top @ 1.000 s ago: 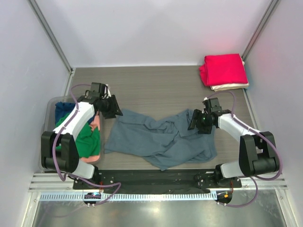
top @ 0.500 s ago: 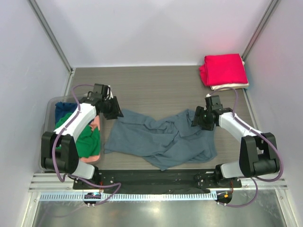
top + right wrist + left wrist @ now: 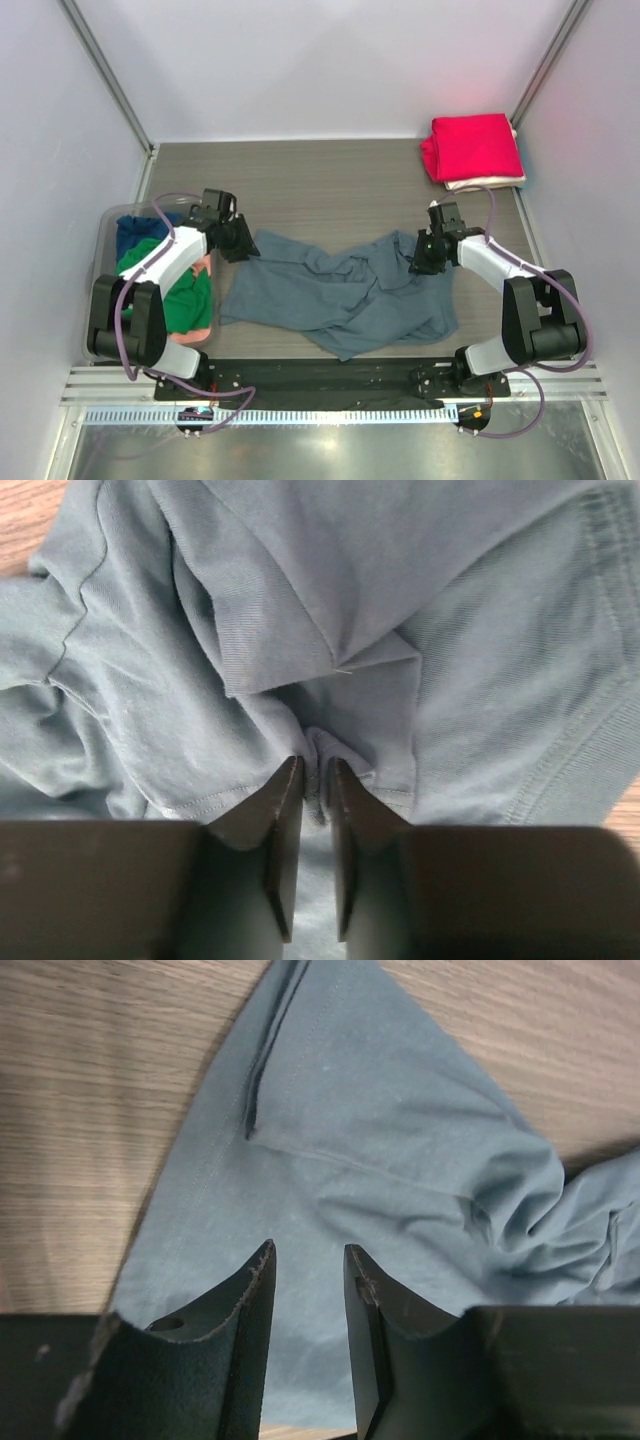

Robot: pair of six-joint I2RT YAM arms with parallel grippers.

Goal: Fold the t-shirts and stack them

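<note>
Wooden tabletop [image 3: 340,185] bears grey-blue t-shirt [image 3: 340,290]; right tool [image 3: 315,772] pinches its fold.

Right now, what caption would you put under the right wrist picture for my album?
Right claw pinching a small fold of the rumpled grey-blue t-shirt.

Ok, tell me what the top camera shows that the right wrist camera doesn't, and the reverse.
Only the top view: the red shirt folded on the cream shirt at the far right, the bin of shirts on the left, and the left tool over the grey-blue shirt. Only the right wrist view: a fold of cloth pinched between the fingers of the right tool. Both: the grey-blue shirt with the right tool on it.
</note>
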